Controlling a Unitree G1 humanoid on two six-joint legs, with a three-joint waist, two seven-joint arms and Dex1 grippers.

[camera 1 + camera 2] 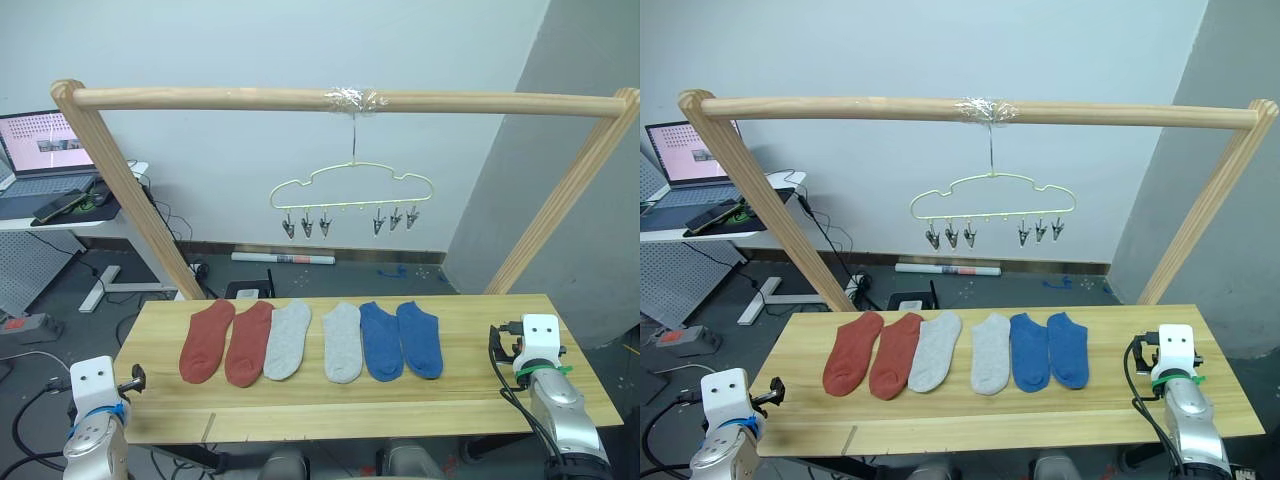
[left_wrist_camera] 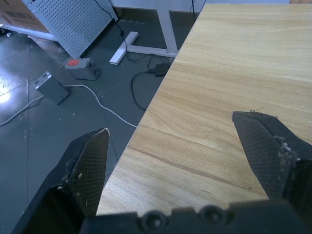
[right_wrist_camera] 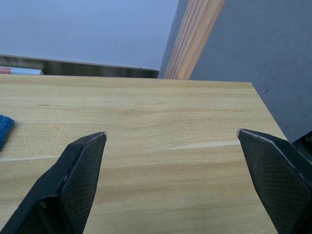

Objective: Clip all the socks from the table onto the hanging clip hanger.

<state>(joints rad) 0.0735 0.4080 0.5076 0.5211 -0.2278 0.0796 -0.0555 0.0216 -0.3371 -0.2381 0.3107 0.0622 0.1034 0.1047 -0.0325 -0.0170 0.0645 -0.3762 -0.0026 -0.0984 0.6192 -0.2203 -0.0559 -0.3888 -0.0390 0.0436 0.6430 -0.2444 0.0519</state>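
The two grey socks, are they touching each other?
Apart. In the left eye view a strip of bare table shows between the left grey sock and the right grey sock.

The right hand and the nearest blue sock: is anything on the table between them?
No. Bare table separates the right hand from the blue sock, seen in both eye views.

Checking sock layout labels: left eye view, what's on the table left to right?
Left tool → two rust-red socks → two light grey socks → two blue socks → right tool.
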